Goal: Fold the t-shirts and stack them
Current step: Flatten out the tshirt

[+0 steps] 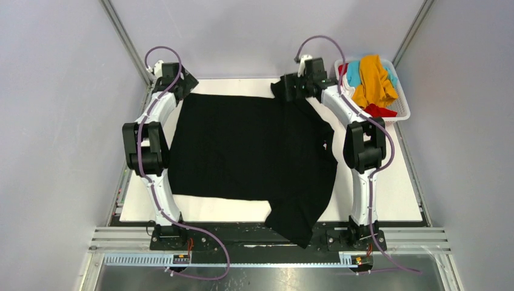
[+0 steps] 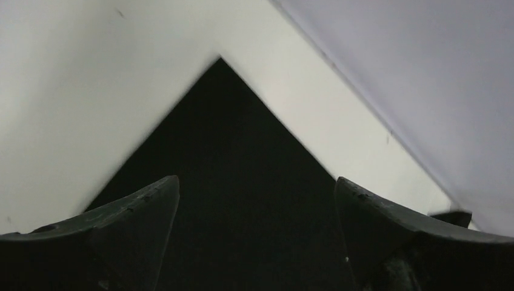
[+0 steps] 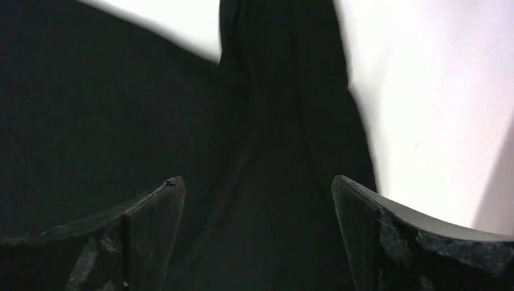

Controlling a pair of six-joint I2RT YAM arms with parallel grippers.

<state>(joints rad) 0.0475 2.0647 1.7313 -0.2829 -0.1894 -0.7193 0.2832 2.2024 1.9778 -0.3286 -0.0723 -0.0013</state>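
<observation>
The large black t-shirt [image 1: 248, 151] lies spread over the white table, its near right part hanging over the front edge. My left gripper [image 1: 182, 90] is open over the shirt's far left corner [image 2: 242, 157], one finger on each side of it. My right gripper [image 1: 288, 90] is open over a bunched fold of the shirt at its far right [image 3: 285, 121]. Mustard-orange [image 1: 373, 79], teal-blue [image 1: 353, 71] and red [image 1: 379, 110] t-shirts lie piled in the basket. A white t-shirt shows there too.
A white slotted basket [image 1: 405, 108] stands at the far right of the table. Bare white tabletop [image 1: 394, 188] shows to the right of the shirt and along the front left. Grey walls and a metal frame close in the back and sides.
</observation>
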